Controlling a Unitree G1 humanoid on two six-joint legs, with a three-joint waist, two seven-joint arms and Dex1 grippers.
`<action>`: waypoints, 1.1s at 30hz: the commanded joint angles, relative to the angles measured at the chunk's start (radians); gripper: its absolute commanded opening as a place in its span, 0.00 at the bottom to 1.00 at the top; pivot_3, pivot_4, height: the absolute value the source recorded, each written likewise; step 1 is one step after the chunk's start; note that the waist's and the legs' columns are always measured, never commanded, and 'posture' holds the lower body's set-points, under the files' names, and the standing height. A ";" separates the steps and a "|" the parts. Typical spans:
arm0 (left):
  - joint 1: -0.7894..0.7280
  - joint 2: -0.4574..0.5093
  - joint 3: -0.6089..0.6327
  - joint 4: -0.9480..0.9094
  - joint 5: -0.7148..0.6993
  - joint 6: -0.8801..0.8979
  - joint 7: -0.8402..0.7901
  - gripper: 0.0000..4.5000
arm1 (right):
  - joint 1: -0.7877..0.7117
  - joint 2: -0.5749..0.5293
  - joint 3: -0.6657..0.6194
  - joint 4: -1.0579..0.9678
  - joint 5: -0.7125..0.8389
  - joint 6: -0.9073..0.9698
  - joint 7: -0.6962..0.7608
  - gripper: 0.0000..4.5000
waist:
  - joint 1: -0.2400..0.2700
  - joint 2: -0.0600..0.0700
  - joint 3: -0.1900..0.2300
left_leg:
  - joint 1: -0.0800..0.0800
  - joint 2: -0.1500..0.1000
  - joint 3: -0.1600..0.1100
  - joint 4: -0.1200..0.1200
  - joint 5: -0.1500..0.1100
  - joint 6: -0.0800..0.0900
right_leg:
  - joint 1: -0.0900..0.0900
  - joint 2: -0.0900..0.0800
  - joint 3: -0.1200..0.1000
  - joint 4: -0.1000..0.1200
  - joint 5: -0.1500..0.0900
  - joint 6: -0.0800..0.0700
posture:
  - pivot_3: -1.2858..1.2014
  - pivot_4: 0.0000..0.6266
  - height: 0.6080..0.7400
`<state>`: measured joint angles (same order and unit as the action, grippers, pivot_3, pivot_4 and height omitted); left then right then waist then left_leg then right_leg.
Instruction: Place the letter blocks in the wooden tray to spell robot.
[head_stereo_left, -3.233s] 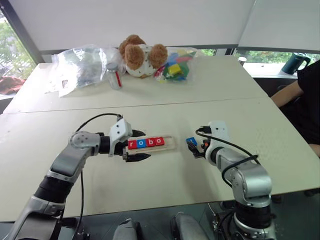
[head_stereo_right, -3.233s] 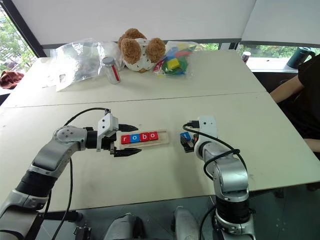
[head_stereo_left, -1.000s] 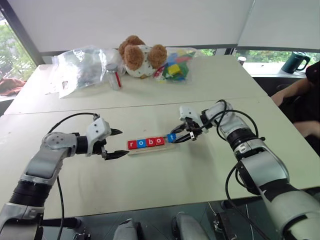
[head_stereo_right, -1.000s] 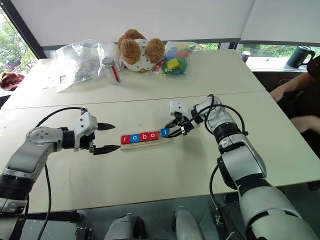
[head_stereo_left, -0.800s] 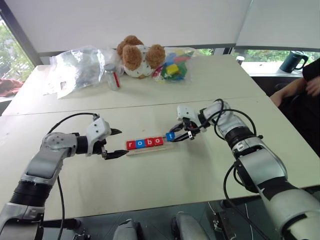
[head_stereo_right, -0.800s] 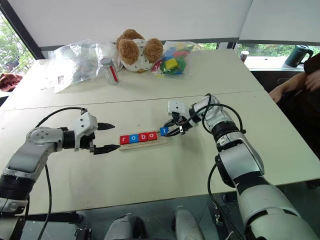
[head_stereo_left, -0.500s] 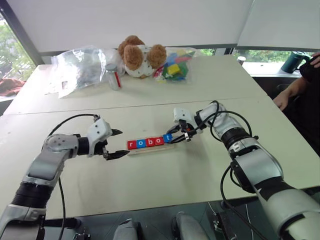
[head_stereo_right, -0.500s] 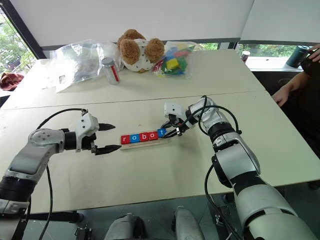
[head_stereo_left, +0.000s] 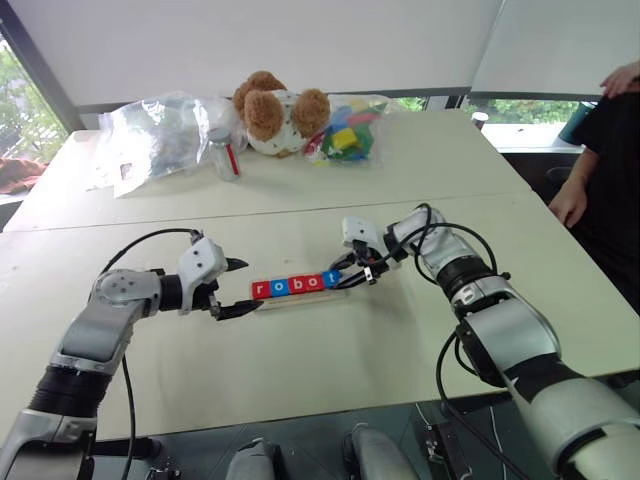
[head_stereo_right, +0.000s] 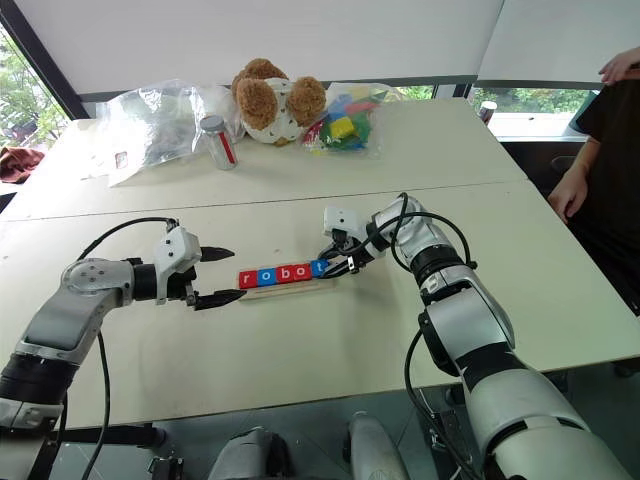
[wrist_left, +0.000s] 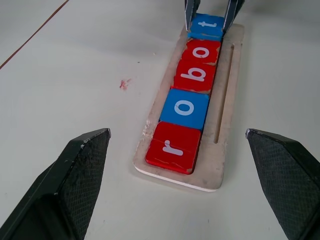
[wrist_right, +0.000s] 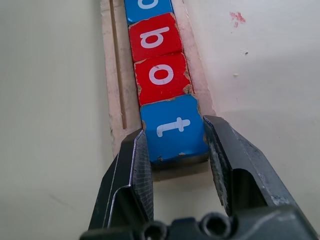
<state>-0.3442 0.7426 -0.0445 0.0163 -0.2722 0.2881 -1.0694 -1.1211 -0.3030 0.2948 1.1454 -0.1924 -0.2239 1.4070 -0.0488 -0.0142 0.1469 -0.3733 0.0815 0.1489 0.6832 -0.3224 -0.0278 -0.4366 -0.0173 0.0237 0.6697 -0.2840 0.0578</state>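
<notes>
The wooden tray (head_stereo_left: 300, 299) lies at mid-table. In it the letter blocks stand in a row: red r (wrist_left: 172, 147), blue o (wrist_left: 184, 108), red b (wrist_left: 195, 75), red o (wrist_left: 202, 51) and blue t (wrist_right: 174, 131). My right gripper (head_stereo_left: 340, 279) is at the tray's right end, shut on the blue t. The t rests at the tray's end against the red o, and both fingers (wrist_right: 132, 170) clamp its sides. My left gripper (head_stereo_left: 240, 288) is open just off the tray's left end, beside the r and touching nothing.
At the table's far side sit a teddy bear (head_stereo_left: 275, 110), clear plastic bags (head_stereo_left: 155, 135), a small jar (head_stereo_left: 225, 155) and a bag of coloured toy blocks (head_stereo_left: 348, 135). A person (head_stereo_left: 610, 150) stands at the table's right edge.
Since the earliest frame my right gripper has brought the blue t from the table right of the tray to the tray's right end. My left gripper has drawn back from around the tray's left end.
</notes>
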 joint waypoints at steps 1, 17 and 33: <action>-0.012 0.001 0.018 -0.020 -0.004 -0.015 0.004 1.00 | -0.026 0.015 -0.010 -0.004 0.010 0.009 0.002 0.25 | -0.001 0.000 0.000 | 0.000 0.000 0.000 0.000 0.000 0.000 | 0.000 0.000 0.000 0.000 0.000 0.000 | 0.52 0.24 1.00; -0.021 -0.014 0.016 0.001 0.003 -0.020 0.013 1.00 | -0.046 0.009 -0.041 -0.019 0.033 0.037 -0.005 0.99 | -0.020 0.000 0.000 | 0.000 0.000 0.000 0.000 0.000 0.000 | 0.000 0.000 0.000 0.000 0.000 0.000 | 0.52 0.24 1.00; 0.123 0.042 0.120 -0.119 -0.098 0.070 -0.018 1.00 | 0.211 -0.191 -0.160 -0.569 0.212 0.334 0.057 0.99 | -0.016 0.000 0.000 | -0.001 0.002 -0.002 -0.001 0.000 0.000 | 0.000 -0.002 0.000 0.000 0.000 0.000 | 0.52 0.24 1.00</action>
<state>-0.2508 0.7524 0.0094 -0.0444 -0.3276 0.3314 -1.0791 -0.9969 -0.4531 0.1759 0.7801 -0.0563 -0.0276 1.4329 -0.0652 -0.0146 0.1466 -0.3747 0.0847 0.1437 0.6825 -0.3223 -0.0283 -0.4363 -0.0204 0.0229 0.6693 -0.2841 0.0583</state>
